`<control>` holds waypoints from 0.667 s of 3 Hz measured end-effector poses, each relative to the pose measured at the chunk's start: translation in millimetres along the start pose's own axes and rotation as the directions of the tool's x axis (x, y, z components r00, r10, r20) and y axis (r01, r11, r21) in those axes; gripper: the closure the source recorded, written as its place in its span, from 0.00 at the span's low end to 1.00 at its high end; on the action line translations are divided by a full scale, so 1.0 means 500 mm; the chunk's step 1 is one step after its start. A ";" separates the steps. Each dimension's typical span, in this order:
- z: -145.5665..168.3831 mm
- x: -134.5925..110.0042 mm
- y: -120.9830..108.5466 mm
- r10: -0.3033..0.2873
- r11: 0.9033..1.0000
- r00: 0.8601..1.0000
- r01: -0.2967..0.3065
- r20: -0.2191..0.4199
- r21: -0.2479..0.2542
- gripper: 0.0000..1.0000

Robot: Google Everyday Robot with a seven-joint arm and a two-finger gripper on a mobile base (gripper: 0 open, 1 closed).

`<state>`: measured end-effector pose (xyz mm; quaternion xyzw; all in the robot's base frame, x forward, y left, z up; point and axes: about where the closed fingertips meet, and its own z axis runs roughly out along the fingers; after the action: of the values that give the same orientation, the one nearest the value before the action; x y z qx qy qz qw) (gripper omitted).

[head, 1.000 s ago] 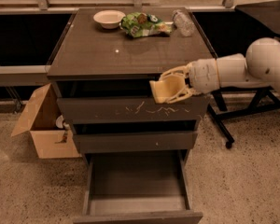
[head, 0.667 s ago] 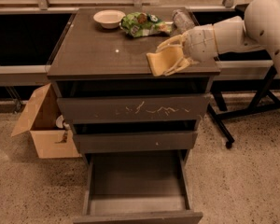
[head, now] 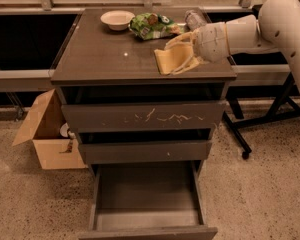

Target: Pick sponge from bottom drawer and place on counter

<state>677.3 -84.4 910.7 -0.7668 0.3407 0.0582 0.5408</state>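
Okay, I've got 1 arm (head: pixel 250 31) reaching in from the tabletop's (head: pixel 100 54) right side, and the tool (head: pixel 174 58) is over the tabletop's front-right part. Its 2 fingers are clamped on the sponge (head: pixel 164 61), 1 along the top edge and 1 along the bottom. The sponge hangs low and tilted there (I can't tell whether its corner touches the surface). At the back of the tabletop sits a white bowl (head: pixel 117 19), with a green snack bag (head: pixel 150 26) just beside it and a clear bottle (head: pixel 194 18) in the back-right corner. Under the tabletop, the top drawer front (head: pixel 145 116) shows white scratches. The bottom drawer (head: pixel 145 189) is pulled wide open, grey floor showing. A cardboard box (head: pixel 47 139) stands on the floor below the tabletop's left edge.
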 end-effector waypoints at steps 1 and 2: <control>0.016 0.021 -0.063 0.026 0.995 1.000 -0.027 0.005 0.091 1.00; 0.037 0.050 -0.116 0.073 0.986 0.997 -0.075 0.016 0.152 1.00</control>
<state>735.5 -69.5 937.6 -0.7098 0.3697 0.0560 0.5970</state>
